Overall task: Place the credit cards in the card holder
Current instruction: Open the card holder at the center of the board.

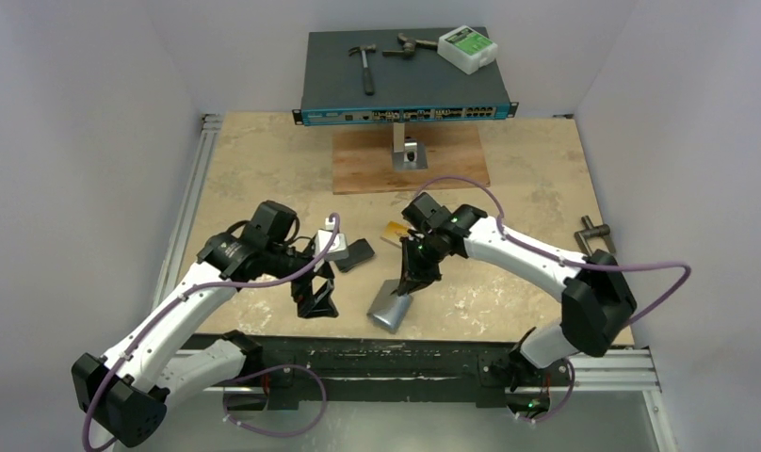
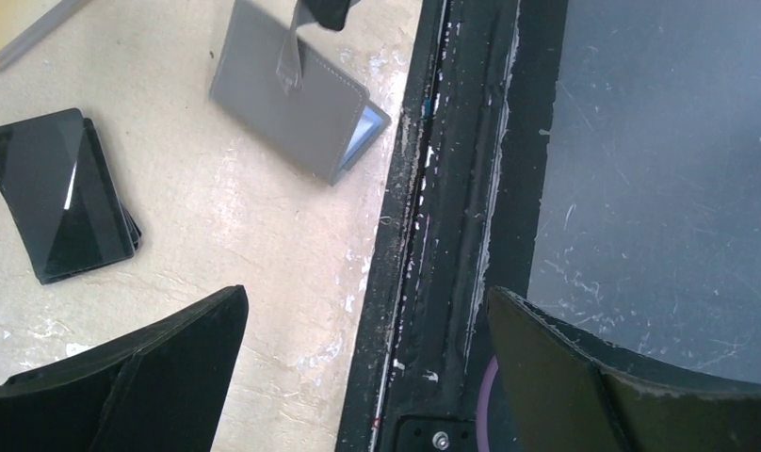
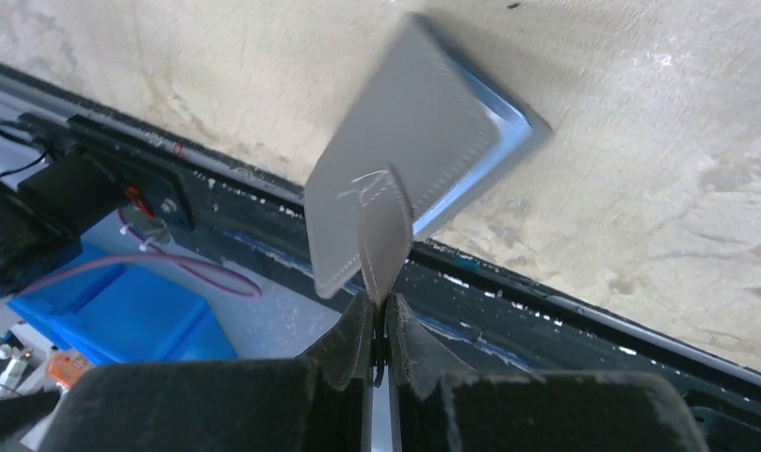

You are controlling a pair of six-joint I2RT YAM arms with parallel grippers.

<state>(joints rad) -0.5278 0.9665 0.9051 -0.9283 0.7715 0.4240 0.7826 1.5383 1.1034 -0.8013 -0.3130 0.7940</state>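
Note:
The grey card holder hangs in the air near the table's front edge, its bluish inside showing at one edge. My right gripper is shut on the holder's snap strap and holds the holder up off the table by it. My left gripper is open and empty, to the left of the holder, over the front edge. An orange-yellow credit card lies behind the right gripper and shows at the top left of the left wrist view. No silver-grey cards show.
A stack of black cards lies left of the holder. A network switch on a stand over a wooden board carries a hammer and a white-green box. A metal clamp sits at the right edge. A black rail runs along the front.

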